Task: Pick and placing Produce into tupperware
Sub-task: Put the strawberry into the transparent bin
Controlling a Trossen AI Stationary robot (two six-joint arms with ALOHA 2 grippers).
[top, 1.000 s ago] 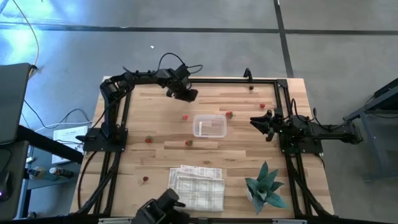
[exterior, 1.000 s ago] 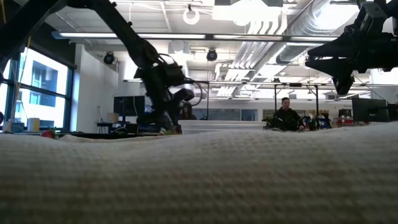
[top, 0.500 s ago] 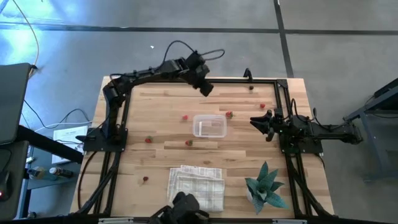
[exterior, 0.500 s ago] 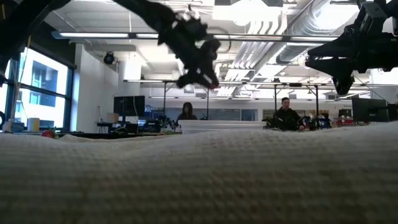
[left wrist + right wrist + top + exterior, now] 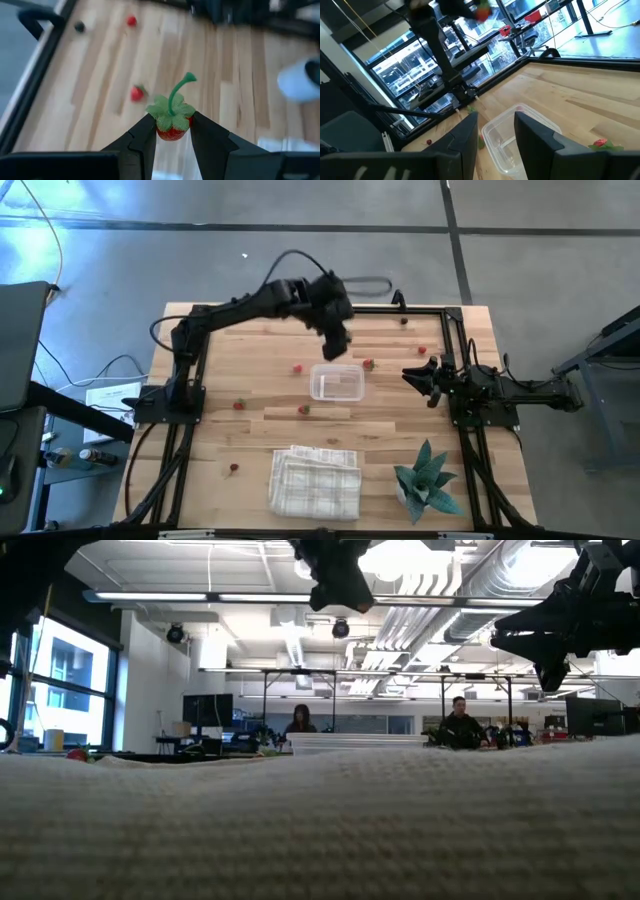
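Note:
My left gripper (image 5: pixel 335 346) hangs high over the table, just beyond the far edge of the tupperware (image 5: pixel 337 383), and is shut on a small red strawberry (image 5: pixel 171 131) with a green leafy cap. The tupperware is a clear rectangular box resting flat on the wood. Several more produce pieces lie loose around it, such as red ones (image 5: pixel 297 367) (image 5: pixel 368 364) (image 5: pixel 304 409) and a dark one (image 5: pixel 404 321). My right gripper (image 5: pixel 495 135) waits at the table's right side, open with nothing between its fingers. My left gripper pinches the strawberry's red body (image 5: pixel 172 134) between its two fingertips, just under the green cap (image 5: pixel 170 112). The fingers slant downward from above. The strawberry is lifted clear of the table, its cap and curved stem (image 5: pixel 180 87) standing up out of the fingers.
A folded white checked cloth (image 5: pixel 315 480) lies at the near edge and fills the foreground of the low view. A green plant-like object (image 5: pixel 428 480) stands at the near right. A black frame (image 5: pixel 400 311) borders the table. People sit in the room beyond.
My left gripper has risen well above the table and swung from the far left part toward the table's right and then nearer, over the tupperware's far edge. It rolled about its own line while carrying the strawberry clear of the wood.

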